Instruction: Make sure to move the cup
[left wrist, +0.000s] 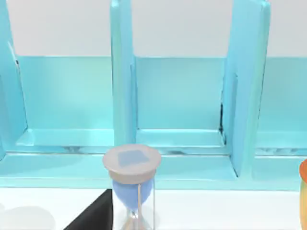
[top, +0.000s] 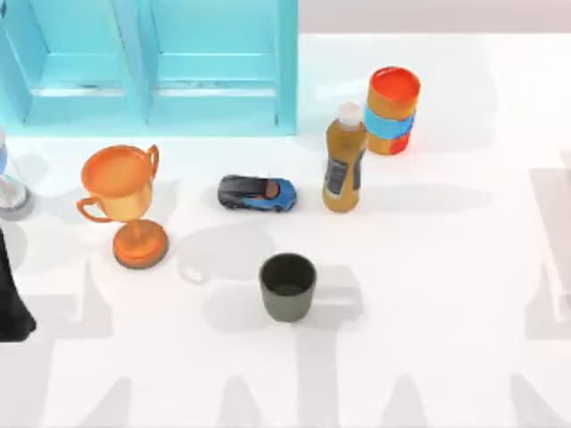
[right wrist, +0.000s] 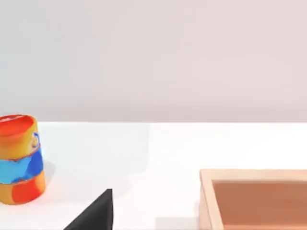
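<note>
The cup (top: 287, 286) stands upright on the white table (top: 446, 294), near the middle, well apart from its neighbours. The toy car (top: 257, 193) lies beyond it, the orange trophy (top: 122, 201) is to the left, and the bottle (top: 343, 163) with the red-and-blue can (top: 392, 110) is toward the back right. The left arm (top: 12, 294) is at the table's left edge, parked near the hourglass (left wrist: 132, 184); the state of either gripper's fingers cannot be told.

Hazards from this position:
- A grip placed high on the tapered wall may slip — the cup would tip and roll.
- A wide sweep from the left may strike the trophy, which looks top-heavy.
- A careless lift-off by the left arm may topple the hourglass.
</note>
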### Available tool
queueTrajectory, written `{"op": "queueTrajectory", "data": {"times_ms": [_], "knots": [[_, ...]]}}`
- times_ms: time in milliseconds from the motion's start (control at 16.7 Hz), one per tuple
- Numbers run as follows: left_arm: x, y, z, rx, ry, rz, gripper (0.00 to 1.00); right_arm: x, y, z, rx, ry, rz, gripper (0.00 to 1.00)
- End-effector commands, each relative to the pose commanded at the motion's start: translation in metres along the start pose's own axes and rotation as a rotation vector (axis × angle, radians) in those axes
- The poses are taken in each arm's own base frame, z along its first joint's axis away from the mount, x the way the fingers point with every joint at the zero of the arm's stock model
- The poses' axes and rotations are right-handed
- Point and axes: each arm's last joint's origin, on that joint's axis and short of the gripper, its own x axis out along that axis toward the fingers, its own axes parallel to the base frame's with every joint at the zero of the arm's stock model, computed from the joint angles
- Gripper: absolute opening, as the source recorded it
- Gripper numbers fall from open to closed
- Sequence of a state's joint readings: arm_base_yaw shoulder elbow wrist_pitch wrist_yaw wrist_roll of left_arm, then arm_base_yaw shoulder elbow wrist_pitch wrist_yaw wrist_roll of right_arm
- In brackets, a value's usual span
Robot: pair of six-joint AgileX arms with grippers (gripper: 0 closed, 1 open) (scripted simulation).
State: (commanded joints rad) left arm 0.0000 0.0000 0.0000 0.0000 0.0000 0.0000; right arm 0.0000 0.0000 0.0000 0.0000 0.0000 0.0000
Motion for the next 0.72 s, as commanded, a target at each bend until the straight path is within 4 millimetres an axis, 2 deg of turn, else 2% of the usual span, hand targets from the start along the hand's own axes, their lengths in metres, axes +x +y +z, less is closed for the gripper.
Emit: {"op": "queueTrajectory", "data": {"times_ms": [180, 360, 540, 720], "knots": [[0.000, -0.001, 0.001, 0.000, 0.009, -0.007, 1.00, 0.000, 0.000, 0.000, 0.000, 0.000, 0.000, 1.00], [0.002, -0.007, 0.010, -0.001, 0.092, -0.067, 1.00, 0.000, 0.000, 0.000, 0.000, 0.000, 0.000, 1.00], [0.009, -0.019, 0.028, 0.004, 0.266, -0.169, 1.00, 0.000, 0.000, 0.000, 0.000, 0.000, 0.000, 1.00], [0.028, -0.040, 0.047, 0.026, 0.520, -0.278, 1.00, 0.000, 0.000, 0.000, 0.000, 0.000, 0.000, 1.00]]}}
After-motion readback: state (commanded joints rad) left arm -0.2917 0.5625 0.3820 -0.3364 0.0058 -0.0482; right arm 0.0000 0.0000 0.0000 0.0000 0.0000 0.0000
